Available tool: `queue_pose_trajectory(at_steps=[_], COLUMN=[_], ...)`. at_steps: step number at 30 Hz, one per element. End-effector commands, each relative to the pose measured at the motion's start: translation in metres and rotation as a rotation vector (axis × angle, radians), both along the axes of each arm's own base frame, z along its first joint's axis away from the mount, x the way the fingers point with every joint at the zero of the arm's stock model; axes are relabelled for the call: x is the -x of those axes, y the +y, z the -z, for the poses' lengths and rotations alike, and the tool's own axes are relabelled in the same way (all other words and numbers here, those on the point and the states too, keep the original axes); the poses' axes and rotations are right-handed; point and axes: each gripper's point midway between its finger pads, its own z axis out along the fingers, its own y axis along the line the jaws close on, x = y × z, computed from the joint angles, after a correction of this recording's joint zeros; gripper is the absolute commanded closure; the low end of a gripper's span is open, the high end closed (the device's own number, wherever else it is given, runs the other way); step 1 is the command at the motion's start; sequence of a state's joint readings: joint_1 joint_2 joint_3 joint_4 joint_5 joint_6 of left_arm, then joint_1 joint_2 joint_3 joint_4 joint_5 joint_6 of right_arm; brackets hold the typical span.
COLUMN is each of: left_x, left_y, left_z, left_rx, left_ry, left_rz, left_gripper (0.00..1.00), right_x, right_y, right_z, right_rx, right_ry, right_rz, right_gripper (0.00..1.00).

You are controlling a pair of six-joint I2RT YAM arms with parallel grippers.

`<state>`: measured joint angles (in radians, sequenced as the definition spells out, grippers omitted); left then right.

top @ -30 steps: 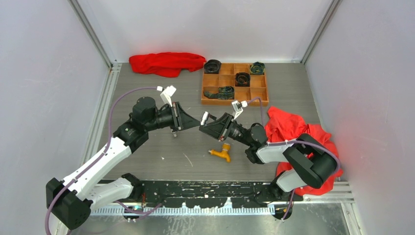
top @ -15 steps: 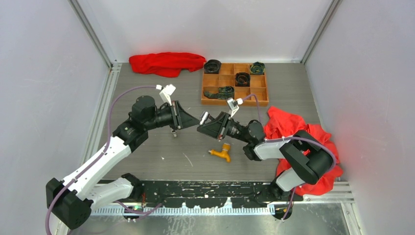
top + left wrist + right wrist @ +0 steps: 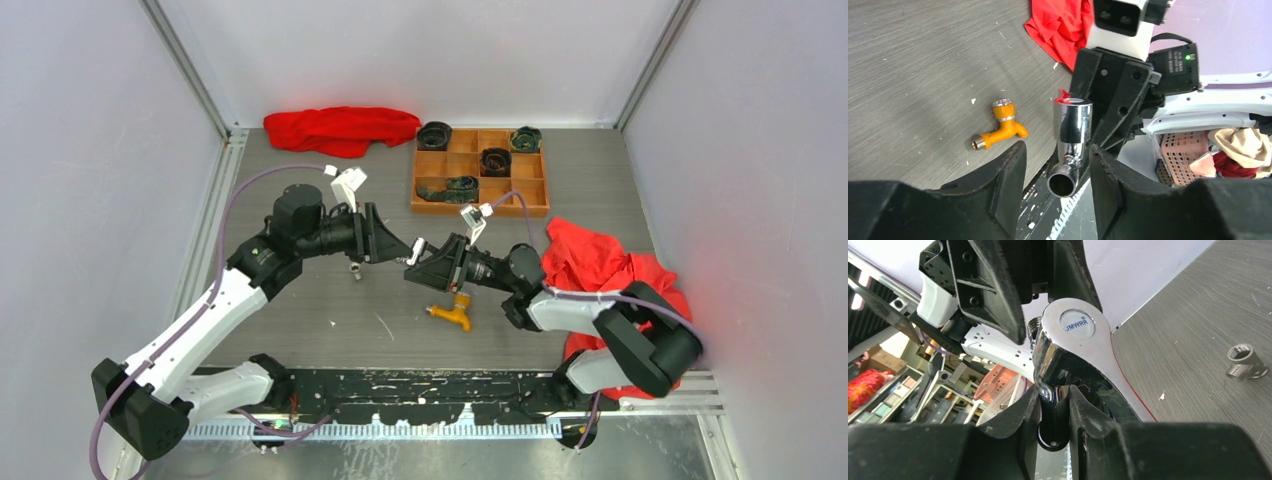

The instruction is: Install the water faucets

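Observation:
The shiny silver water faucet (image 3: 1072, 131) hangs in the air between the two grippers, its threaded end (image 3: 1063, 182) pointing at the left wrist camera. My left gripper (image 3: 1057, 148) is open, its fingers (image 3: 1009, 185) standing either side of the faucet with a gap. My right gripper (image 3: 1054, 390) is shut on the faucet's dark lower part, and the chrome handle (image 3: 1075, 332) stands above its fingers. From above, the left gripper (image 3: 403, 246) and the right gripper (image 3: 420, 268) meet over the table's middle. The orange-yellow water faucet (image 3: 452, 312) lies on the table just in front of them.
A small silver pipe fitting (image 3: 1243, 360) lies on the table under the left gripper. A wooden compartment tray (image 3: 500, 209) with dark rolled items stands at the back. One red cloth (image 3: 340, 128) lies at the back left and another (image 3: 610, 268) by the right arm.
The left jaws have spread apart and let go of the silver faucet. Both grippers have shifted slightly, and the right one still holds the faucet.

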<state>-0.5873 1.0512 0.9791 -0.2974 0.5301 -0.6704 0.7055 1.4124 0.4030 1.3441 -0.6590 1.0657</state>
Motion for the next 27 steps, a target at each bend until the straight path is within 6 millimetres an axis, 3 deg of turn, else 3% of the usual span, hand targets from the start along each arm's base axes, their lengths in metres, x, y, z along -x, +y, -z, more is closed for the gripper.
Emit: queue_pose_trajectory(at_steps=[1,10,18,24,27], left_x=[0.001,0.002,0.009,0.012,0.014], left_y=[0.009,-0.001,-0.011,-0.021,-0.027], left_z=[-0.023,-0.029,-0.034,-0.024,-0.021], left_rx=[-0.017,0.031,0.050,0.053,0.056], left_ry=[-0.102,-0.093,-0.082,-0.046,-0.031], left_rz=[-0.011,0.028,0.091,0.128,0.153], left_gripper=[0.47,0.41,0.34,0.35,0.40], right_x=[0.003,0.010,0.010,0.011,0.011], right_y=[-0.005,-0.002,-0.001,-0.002,-0.002], right_z=[-0.015,-0.010,-0.011,-0.014,-0.014], right_rx=[0.048,0.243,0.263,0.258,0.266], right_ry=[-0.158,-0.273,-0.292,-0.304,-0.304], right_rz=[0.028,-0.057,-0.070,-0.073,-0.076], right_gripper=[0.99,0.99,0.99,0.99,0.99])
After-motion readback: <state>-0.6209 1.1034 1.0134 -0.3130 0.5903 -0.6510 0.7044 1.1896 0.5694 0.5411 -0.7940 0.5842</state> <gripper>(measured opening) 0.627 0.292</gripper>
